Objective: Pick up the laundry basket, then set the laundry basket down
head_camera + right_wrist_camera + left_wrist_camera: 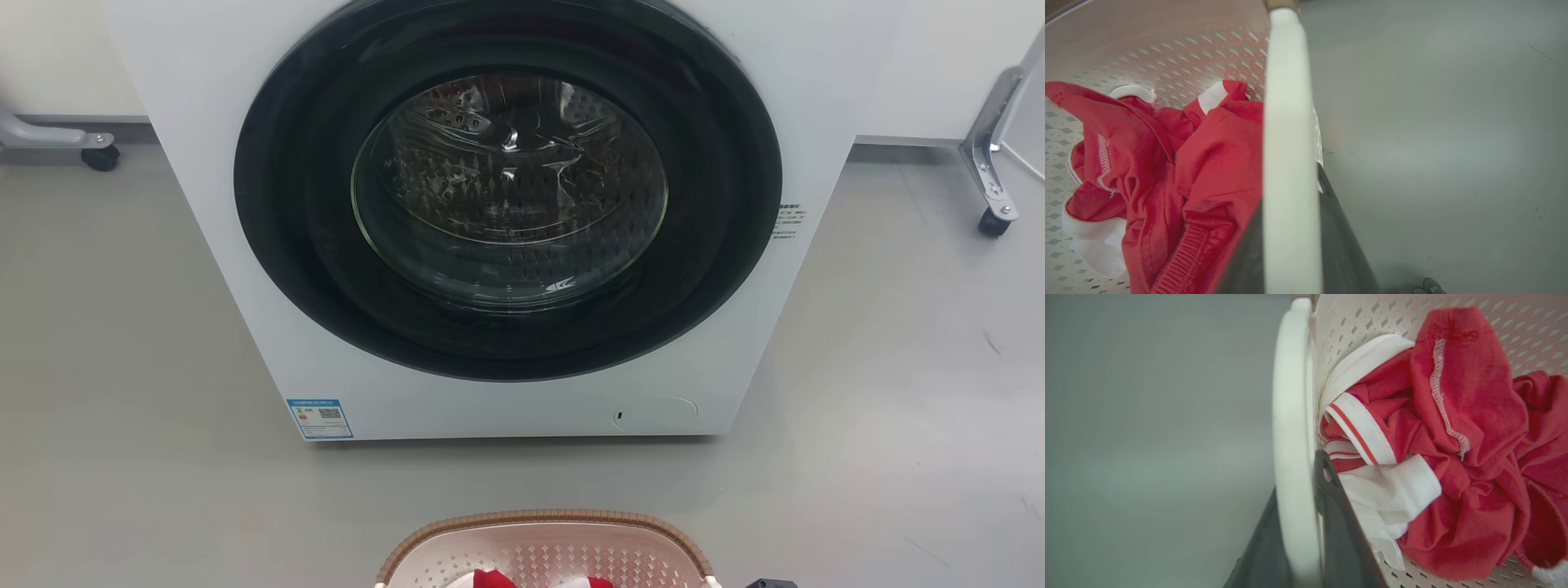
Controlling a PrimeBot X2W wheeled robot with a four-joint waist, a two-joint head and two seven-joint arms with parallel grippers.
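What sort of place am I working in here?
Likely a laundry area in a lab or test room: a front-loading washing machine, the laundry basket holding red-and-white clothes, and a bare grey floor with castered frames.

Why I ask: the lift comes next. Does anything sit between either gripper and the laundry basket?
Nothing visible. The left gripper straddles one white handle of the laundry basket, the right gripper the other; the red clothes lie inside.

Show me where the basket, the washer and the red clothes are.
basket point(543, 516): head view, brown far rim.
washer point(506, 400): head view, white panel under the door.
red clothes point(1470, 408): left wrist view, big red fold.
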